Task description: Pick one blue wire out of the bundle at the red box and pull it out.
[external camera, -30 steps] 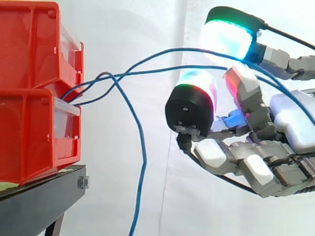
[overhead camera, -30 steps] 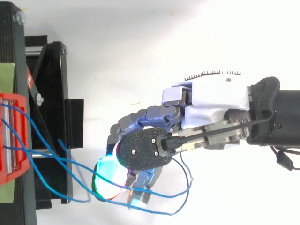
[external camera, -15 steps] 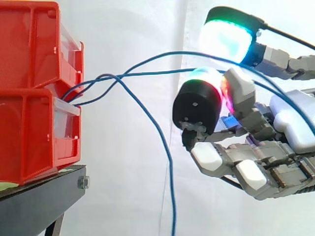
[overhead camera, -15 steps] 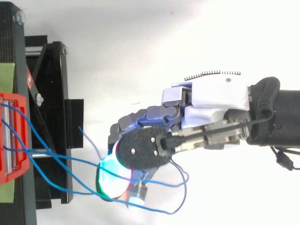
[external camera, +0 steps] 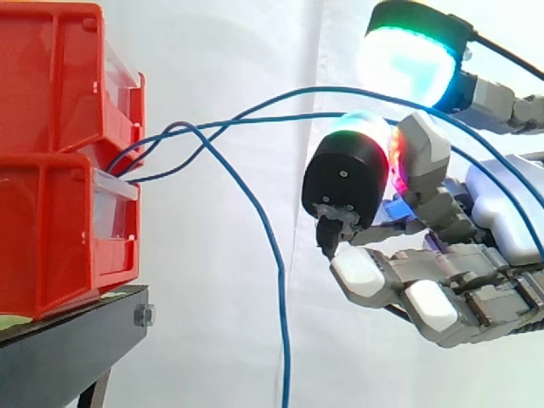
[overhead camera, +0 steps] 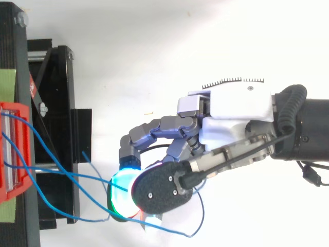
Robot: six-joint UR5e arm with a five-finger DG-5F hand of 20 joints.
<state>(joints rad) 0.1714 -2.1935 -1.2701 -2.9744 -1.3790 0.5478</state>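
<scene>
Several blue wires come out between the two stacked red bins at the left and run right toward my hand. One wire runs level into the pinch between two glowing fingertips, with the fingers curled round it. Another arcs higher and passes in front of the hand. A third wire droops from the bundle and hangs straight down. From above, the hand reaches in from the right, and the wires cross from the red bin to its fingertips.
The bins rest on a black stand, whose frame lies left of the hand in the top view. A white curtain hangs behind. A loose wire loop trails under the hand.
The fingertips have closed tighter on the level wire, and the black-backed fingertip has shifted over it. The drooping wire has swung to the right. The top finger has risen slightly.
</scene>
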